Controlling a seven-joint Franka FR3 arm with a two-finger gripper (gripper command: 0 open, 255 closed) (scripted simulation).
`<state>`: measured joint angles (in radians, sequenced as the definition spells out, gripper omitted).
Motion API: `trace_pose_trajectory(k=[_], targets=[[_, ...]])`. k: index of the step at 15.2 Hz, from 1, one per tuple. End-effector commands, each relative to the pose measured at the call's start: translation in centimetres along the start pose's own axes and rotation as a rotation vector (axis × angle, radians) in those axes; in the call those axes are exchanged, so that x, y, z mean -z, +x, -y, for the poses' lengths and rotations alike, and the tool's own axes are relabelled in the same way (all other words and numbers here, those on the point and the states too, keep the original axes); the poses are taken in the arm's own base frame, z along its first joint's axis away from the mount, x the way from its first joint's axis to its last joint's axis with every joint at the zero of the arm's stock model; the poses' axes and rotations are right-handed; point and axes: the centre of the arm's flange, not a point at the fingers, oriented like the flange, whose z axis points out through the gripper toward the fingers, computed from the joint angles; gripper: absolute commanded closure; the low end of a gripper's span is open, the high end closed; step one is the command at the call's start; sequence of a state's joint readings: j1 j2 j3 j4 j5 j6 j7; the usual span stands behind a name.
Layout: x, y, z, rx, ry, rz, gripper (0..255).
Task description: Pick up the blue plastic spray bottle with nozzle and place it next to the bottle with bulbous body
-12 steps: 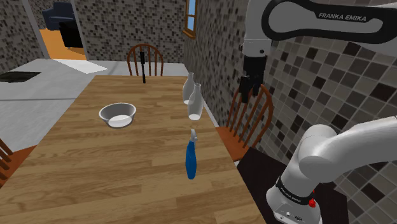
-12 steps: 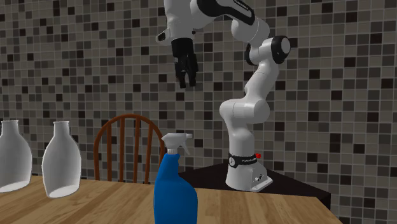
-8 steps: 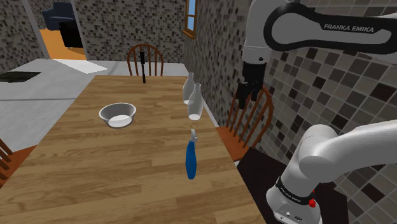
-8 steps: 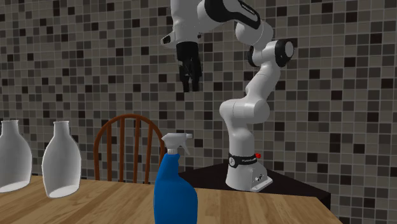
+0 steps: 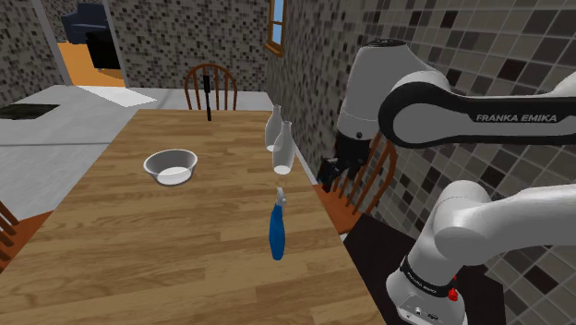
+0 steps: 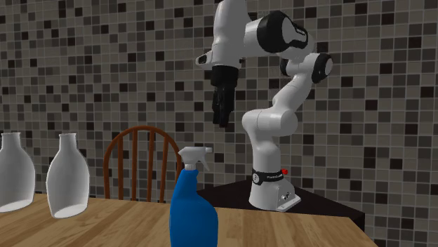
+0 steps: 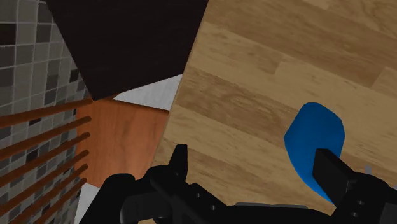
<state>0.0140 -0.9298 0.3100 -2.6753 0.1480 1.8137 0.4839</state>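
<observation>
Down has come the gripper (image 5: pixel 330 171), from high by the wall to just over the wooden chair (image 5: pixel 365 180). Its jaws stand wide apart and hold nothing.

The blue spray bottle (image 5: pixel 276 231) stands upright on the table (image 5: pixel 138 249), close to the edge by the chair. In the shoulder view it is at about 7 o'clock from the gripper. Two white bottles (image 5: pixel 283 150) with round bodies stand at 12 o'clock from it, close together.

In the wrist view the blue bottle sits beside one finger (image 7: pixel 327 167), not between the two.

I think the reach is not done yet. The gripper should slide over the table, stay clear of the chair back, and keep wide. Then it should go down straight around the bottle's body so it does not tip.
</observation>
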Motion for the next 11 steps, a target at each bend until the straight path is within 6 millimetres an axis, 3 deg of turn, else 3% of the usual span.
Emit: trace_pose_trajectory(k=[1, 11], targets=[[-1.7, -0.9, 2.2, -0.054, -0.003, -0.050, 0], [-11.1, -2.2, 12.7, -0.297, -0.030, -0.284, 0]])
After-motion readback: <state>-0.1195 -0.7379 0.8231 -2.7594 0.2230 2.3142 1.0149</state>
